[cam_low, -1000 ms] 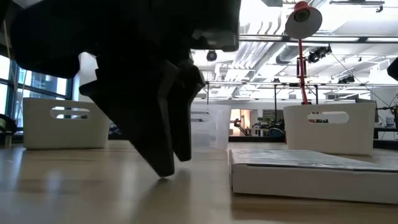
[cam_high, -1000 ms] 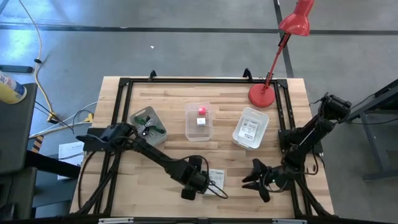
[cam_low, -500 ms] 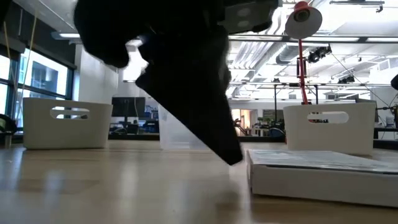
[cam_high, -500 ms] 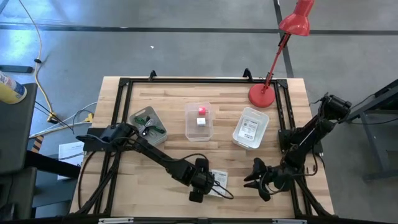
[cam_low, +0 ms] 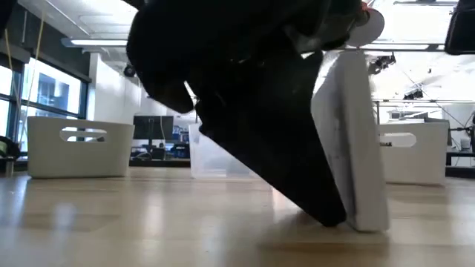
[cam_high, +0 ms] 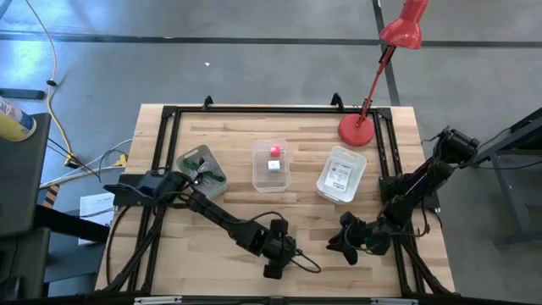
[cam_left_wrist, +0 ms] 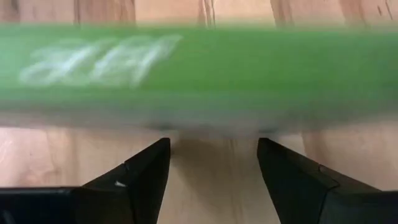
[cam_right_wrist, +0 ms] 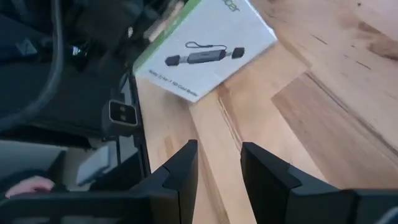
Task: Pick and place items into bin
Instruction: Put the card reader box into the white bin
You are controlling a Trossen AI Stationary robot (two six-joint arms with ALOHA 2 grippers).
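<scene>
A flat white printed packet (cam_low: pixel 358 141) with a green side (cam_left_wrist: pixel 199 68) stands tipped up on one edge near the table's front middle. It leans against my left gripper (cam_high: pixel 279 254), whose fingers (cam_left_wrist: pixel 211 146) are open with nothing between them. The right wrist view shows the packet's printed face (cam_right_wrist: pixel 205 43). My right gripper (cam_high: pixel 340 242) hovers open just right of the packet and touches nothing. A pink cube (cam_high: pixel 274 152) and a white cube (cam_high: pixel 273 166) lie in the clear middle bin (cam_high: pixel 271 180). My left gripper comes slanting down from the table's left and meets the packet with its fingers (cam_low: pixel 323 208) against the packet's low part (cam_low: pixel 355 211). Nothing is pinched. The packet stands almost upright on its lower edge on the table, its top tilted onto the gripper.
A white bin (cam_high: pixel 203 172) with green and dark pieces stands at the back left. Another white bin (cam_high: pixel 342 175) holding a printed packet stands at the back right. A red lamp's base (cam_high: pixel 356 130) sits behind it. A black frame (cam_high: pixel 166 144) rims the table.
My left gripper has gone toward the table's right edge and down, slanting more, into the packet. The packet, which lay flat, has been turned up onto one edge. My right gripper has rolled about its own line.
</scene>
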